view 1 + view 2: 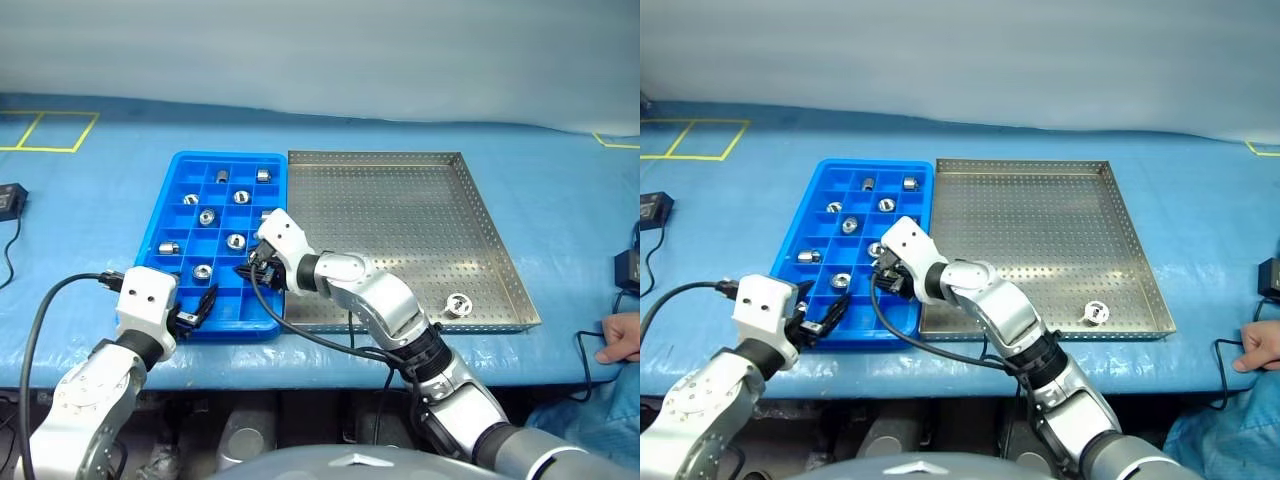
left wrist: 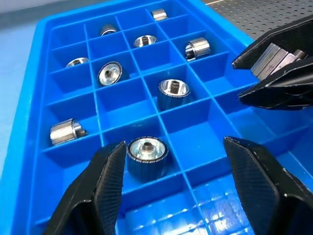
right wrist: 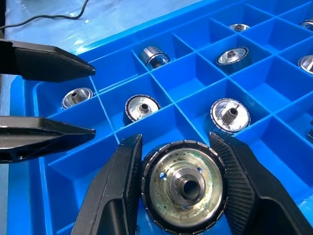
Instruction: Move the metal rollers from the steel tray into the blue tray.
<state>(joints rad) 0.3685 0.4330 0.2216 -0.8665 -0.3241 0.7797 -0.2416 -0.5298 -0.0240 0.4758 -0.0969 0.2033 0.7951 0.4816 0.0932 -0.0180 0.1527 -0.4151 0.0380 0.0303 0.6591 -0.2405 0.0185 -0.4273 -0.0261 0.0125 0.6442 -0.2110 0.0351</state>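
Observation:
The blue tray (image 1: 184, 172) lies left of the steel tray (image 1: 400, 215), and several of its compartments hold metal rollers (image 1: 207, 216). My right gripper (image 1: 254, 270) hangs over the blue tray's front right compartments, shut on a metal roller (image 3: 183, 188) that sits end-on between its fingers (image 3: 117, 191). My left gripper (image 1: 200, 305) hovers open over the blue tray's front edge with nothing between its fingers (image 2: 105, 181); a roller (image 2: 146, 152) lies in the compartment just ahead of it. One roller (image 1: 457, 304) remains in the steel tray's front right corner.
A person's hand (image 1: 620, 337) rests at the table's right edge by a cable. A black box (image 1: 10, 200) lies at the far left and a black adapter (image 1: 628, 268) at the far right. Yellow tape (image 1: 55, 130) marks the blue table cover.

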